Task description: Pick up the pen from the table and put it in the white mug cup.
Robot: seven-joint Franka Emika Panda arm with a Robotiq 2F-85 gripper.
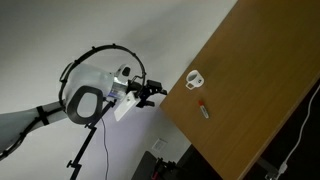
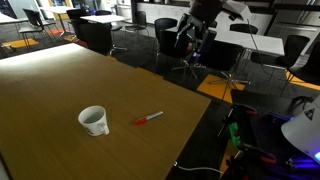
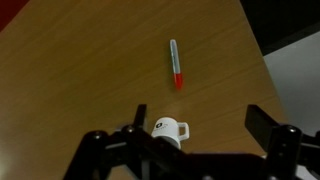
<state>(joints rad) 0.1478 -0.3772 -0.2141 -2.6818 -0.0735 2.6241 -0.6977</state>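
Note:
The pen [image 2: 149, 118] lies flat on the wooden table [image 2: 60, 85], red-orange with a whitish end. It also shows in the wrist view [image 3: 175, 64] and in an exterior view [image 1: 203, 110]. The white mug cup [image 2: 93, 121] stands upright a short way beside the pen, and shows in the wrist view [image 3: 169, 130] and in an exterior view [image 1: 194, 79]. My gripper [image 3: 198, 120] is open and empty, high above the table and well away from both things. It shows in both exterior views [image 1: 152, 93] [image 2: 196, 32].
The table edge [image 2: 190, 110] runs close to the pen. Beyond it are office chairs [image 2: 165, 35], desks and cables on the floor. A tripod [image 1: 82, 150] stands under the arm.

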